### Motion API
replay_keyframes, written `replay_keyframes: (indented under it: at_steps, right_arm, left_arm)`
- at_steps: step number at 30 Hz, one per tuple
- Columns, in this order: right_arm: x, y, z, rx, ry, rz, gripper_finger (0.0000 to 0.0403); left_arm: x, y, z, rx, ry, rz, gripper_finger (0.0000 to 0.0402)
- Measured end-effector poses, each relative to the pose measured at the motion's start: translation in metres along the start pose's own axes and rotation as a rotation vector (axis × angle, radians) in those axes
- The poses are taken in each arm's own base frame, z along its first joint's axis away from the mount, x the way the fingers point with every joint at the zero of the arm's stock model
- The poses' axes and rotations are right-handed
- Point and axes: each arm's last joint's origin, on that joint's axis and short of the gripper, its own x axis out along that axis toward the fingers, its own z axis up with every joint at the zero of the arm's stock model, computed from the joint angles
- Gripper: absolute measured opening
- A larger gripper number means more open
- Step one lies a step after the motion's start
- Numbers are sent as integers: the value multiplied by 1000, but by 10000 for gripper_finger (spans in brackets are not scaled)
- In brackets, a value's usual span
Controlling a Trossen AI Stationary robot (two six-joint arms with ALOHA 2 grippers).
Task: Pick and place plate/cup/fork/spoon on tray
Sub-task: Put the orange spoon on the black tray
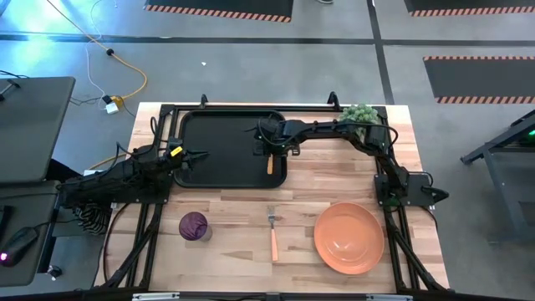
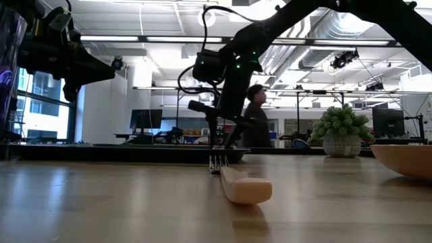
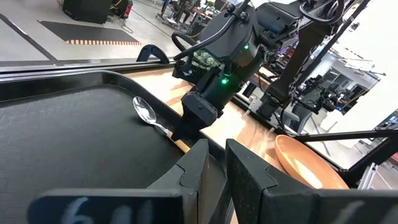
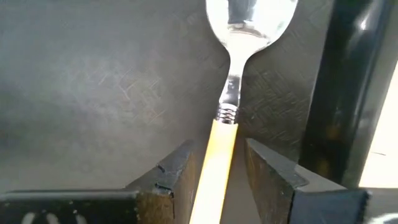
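My right gripper [image 4: 214, 171] sits low over the tray's [image 1: 219, 159] right end, fingers parted w/ the spoon [image 4: 233, 93] handle running between them, not pinched; a gap shows on the right finger's side. Spoon bowl lies on the black tray floor, handle reaching back toward the tray's near-right rim. My left gripper [image 1: 199, 155] hovers over the tray's left part, fingers narrow, almost together, holding nothing. Rest of the set is on the bare wood nearer the front: purple cup [image 1: 194, 225] at left, fork [image 1: 272, 231] in the middle w/ tines pointing toward the tray, orange plate [image 1: 349, 238] at right, all well apart. A potted plant [image 1: 359, 114] stands at the far-right corner beside my right arm. A person [image 2: 255, 123] shows in the room behind
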Motion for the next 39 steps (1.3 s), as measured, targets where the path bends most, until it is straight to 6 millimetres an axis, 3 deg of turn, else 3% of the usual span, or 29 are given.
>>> replay_keyframes:
  at_steps: [28,39]
  right_arm:
    - [0,-4,-1,-25,-8,-47,129]
    - [-18,-1,1,-52,-20,-9,129]
  left_arm:
    - [0,0,0,-1,0,0,46]
    - [0,0,0,5,0,0,46]
